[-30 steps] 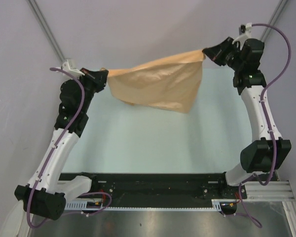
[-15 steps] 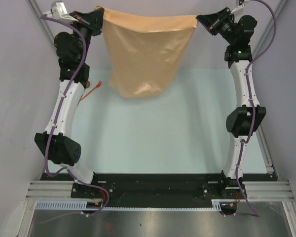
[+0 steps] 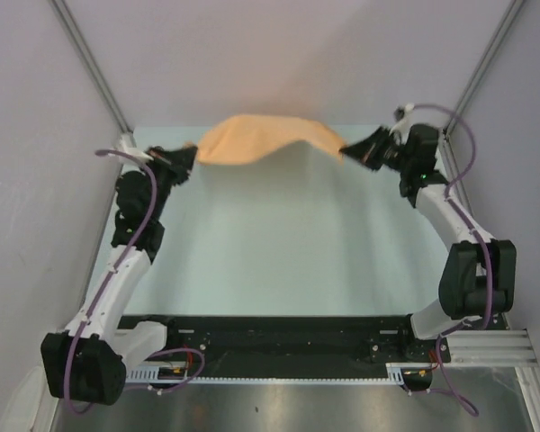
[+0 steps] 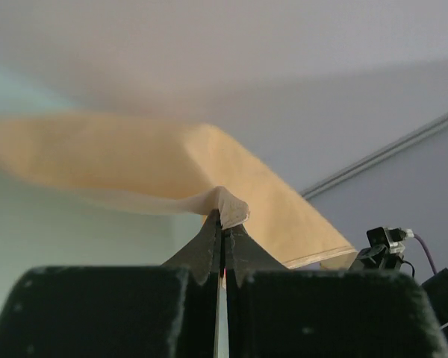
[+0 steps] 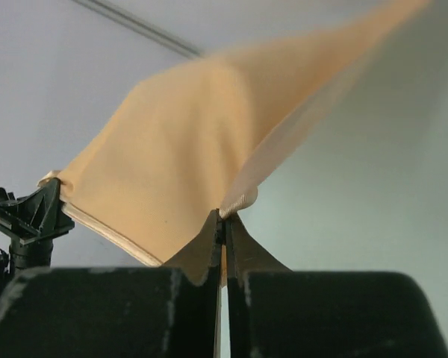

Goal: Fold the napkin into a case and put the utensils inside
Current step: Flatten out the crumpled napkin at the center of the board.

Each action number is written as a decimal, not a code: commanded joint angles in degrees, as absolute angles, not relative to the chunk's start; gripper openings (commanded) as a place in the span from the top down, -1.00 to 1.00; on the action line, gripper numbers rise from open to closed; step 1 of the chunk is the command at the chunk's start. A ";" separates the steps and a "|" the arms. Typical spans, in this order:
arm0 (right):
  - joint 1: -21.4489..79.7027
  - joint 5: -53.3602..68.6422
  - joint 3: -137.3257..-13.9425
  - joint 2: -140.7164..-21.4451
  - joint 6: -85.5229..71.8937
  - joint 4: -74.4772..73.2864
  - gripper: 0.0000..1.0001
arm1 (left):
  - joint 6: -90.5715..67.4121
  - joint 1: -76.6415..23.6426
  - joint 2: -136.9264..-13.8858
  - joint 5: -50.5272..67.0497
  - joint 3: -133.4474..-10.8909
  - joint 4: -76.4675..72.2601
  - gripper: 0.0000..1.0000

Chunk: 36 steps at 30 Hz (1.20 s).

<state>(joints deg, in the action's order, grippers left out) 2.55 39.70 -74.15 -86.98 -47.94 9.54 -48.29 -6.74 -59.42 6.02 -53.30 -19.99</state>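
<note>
pale lilac walls close in a light blue-green table, with a thin metal post running up each far corner and a black base rail along the near edge where both arms are bolted.

both arms reach toward the far side of the table. the left gripper sits at the far left and the right gripper at the far right, their tips pointing inward at each other. the napkin is strung between them over the table's far edge. each claw is clenched on one corner of the cloth.

from above, the tan-orange cloth reads as a wide, low band that arches in the middle and dips toward each pinched corner. it is open rather than folded into a pouch.

the left wrist view shows the two dark fingers pressed together with a small fold of hem caught at their tips. the cloth spreads away from there in a blurred sheet, and the other claw is small at the lower right, holding the far corner. the right wrist view mirrors this: fingers tight on a hemmed corner, the cloth billowing up and leftward, and the left claw gripping the opposite corner at the left edge.

whether the far part of the cloth touches the table cannot be told.
</note>
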 commanded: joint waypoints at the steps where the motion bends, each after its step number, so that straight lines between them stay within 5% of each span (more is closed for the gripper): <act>1: 5.97 37.90 -57.07 -88.51 -40.80 4.58 1.00 | -55.02 -6.50 -57.66 5.71 -37.12 -13.55 1.00; 8: 8.44 28.05 -42.72 -84.21 -32.88 -8.51 1.00 | -49.04 -6.86 -53.89 5.80 -27.61 5.87 1.00; 17: 8.26 18.90 -36.31 -80.51 -29.53 -13.01 0.99 | -50.90 -6.77 -54.92 8.51 -19.25 6.95 0.99; 20: 8.09 18.37 -36.30 -80.33 -29.18 -15.36 0.89 | -49.14 -6.85 -56.78 9.05 -20.47 10.01 0.80; 21: 8.09 16.63 -36.73 -80.25 -29.01 -16.60 0.84 | -48.78 -6.77 -56.69 8.88 -21.17 11.32 0.44; 28: 9.05 5.02 -39.89 -73.13 -27.43 -23.47 -0.40 | -44.83 -6.94 -43.01 3.62 -24.86 26.88 -0.60; 32: 9.67 3.34 -46.04 -77.49 -24.88 -20.41 -0.46 | -43.41 -6.94 -43.05 0.61 -28.91 24.19 -0.66; 36: 10.63 7.54 -55.53 -87.85 -23.73 -16.88 -0.41 | -45.96 -6.94 -53.32 6.23 -32.16 11.98 -0.31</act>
<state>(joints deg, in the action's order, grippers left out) 9.45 6.90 -47.09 -79.26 -26.52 -21.82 -45.47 -6.85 -44.64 3.60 -28.38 22.22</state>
